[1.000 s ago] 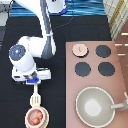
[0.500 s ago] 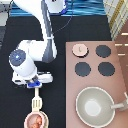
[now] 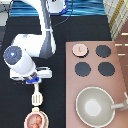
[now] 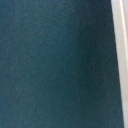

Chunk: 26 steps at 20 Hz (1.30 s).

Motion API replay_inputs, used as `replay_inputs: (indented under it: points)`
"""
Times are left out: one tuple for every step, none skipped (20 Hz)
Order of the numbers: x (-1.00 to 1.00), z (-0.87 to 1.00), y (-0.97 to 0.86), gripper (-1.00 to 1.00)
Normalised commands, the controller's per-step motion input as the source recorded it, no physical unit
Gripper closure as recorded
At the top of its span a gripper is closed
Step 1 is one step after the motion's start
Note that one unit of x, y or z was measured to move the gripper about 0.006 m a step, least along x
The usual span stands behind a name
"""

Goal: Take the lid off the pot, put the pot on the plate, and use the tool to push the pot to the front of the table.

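My gripper [image 3: 35, 83] hangs over the black table [image 3: 85, 25] at the exterior view's left, shut on the thin handle of the cream tool [image 3: 36, 97]. The tool's slotted head points toward the exterior view's bottom. Just below the head, the pale-pink pot [image 3: 34, 121] with its reddish-brown inside sits on the cream plate [image 3: 26, 120], close to the bottom edge. The pale-pink lid [image 3: 79, 49] lies on the stove's top-left burner, away from the pot. The wrist view shows only dark table [image 4: 55, 65] and a pale strip along one edge.
The pinkish-brown stove [image 3: 119, 75] fills the exterior view's right, with three uncovered black burners [image 3: 103, 50]. A large grey-beige sink [image 3: 95, 106] with a tap sits at the stove's bottom end. The white arm body [image 3: 30, 52] bulks above the gripper.
The gripper and tool rose a little. The pot and plate slid toward the bottom edge. Lid and sink stayed put.
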Motion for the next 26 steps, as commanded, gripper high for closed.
replay_inputs:
  points:
    - [-0.66, 0.43, 0.22, 1.00]
    - [-0.70, 0.44, 0.23, 1.00]
    - [-0.75, 0.43, 0.24, 1.00]
    - [-0.80, 0.41, 0.24, 1.00]
    - [-0.84, 0.41, 0.25, 1.00]
    - [-0.85, 0.40, 0.25, 1.00]
    - [-0.88, 0.35, 0.26, 1.00]
    - [-0.92, 0.25, 0.30, 1.00]
    - [-0.96, 0.18, 0.34, 1.00]
    - [-1.00, 0.08, 0.38, 1.00]
    - [-1.00, 0.00, 0.44, 1.00]
    - [-1.00, -0.06, 0.48, 1.00]
    - [-1.00, -0.21, 0.53, 1.00]
    - [-1.00, -0.31, 0.56, 1.00]
    - [-1.00, -0.36, 0.58, 1.00]
    - [-1.00, -0.43, 0.61, 1.00]
    - [-1.00, -0.46, 0.63, 1.00]
    - [-1.00, -0.46, 0.63, 1.00]
    - [-1.00, -0.46, 0.63, 1.00]
    - [-1.00, -0.46, 0.63, 1.00]
    - [-1.00, -0.46, 0.63, 1.00]
    - [-1.00, -0.50, 0.63, 1.00]
    - [-1.00, -0.56, 0.62, 1.00]
    - [-1.00, -0.59, 0.61, 1.00]
    - [-1.00, -0.61, 0.60, 1.00]
    - [-1.00, -0.64, 0.55, 1.00]
